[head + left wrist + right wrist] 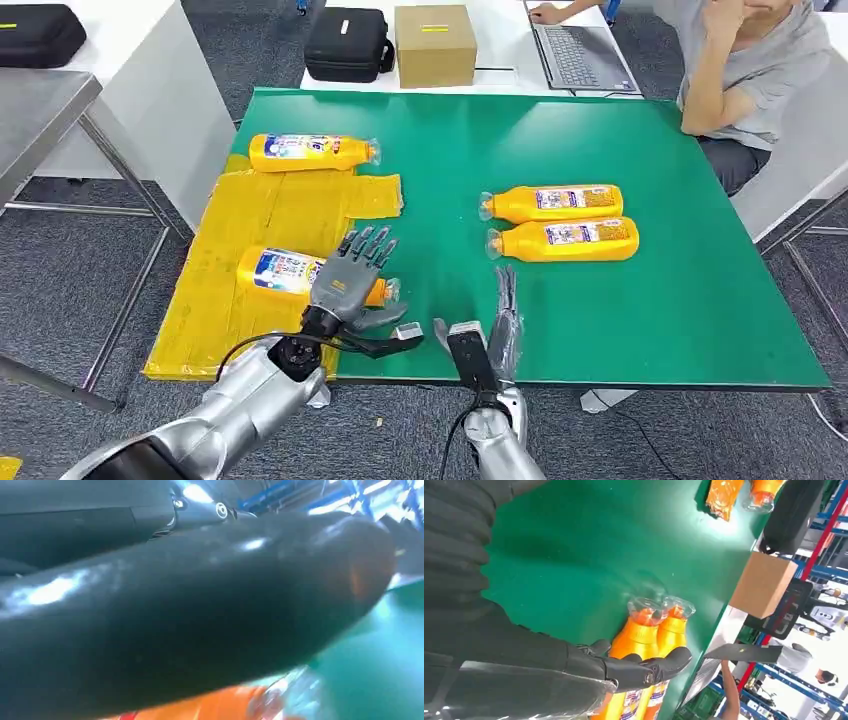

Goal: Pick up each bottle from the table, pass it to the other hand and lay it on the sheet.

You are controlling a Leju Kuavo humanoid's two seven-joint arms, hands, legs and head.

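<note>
Your left hand (350, 280) hovers with fingers spread over a bottle (275, 270) lying on the yellow sheet (270, 215), gripping nothing. Your right hand (495, 335) is flat and empty, near two bottles (560, 222) on the green table (650, 300).

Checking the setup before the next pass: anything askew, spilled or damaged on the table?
No spills or damage. The crinkled yellow sheet hangs past the green table at its left edge, and the far orange plastic bottle lies only partly on it.
</note>
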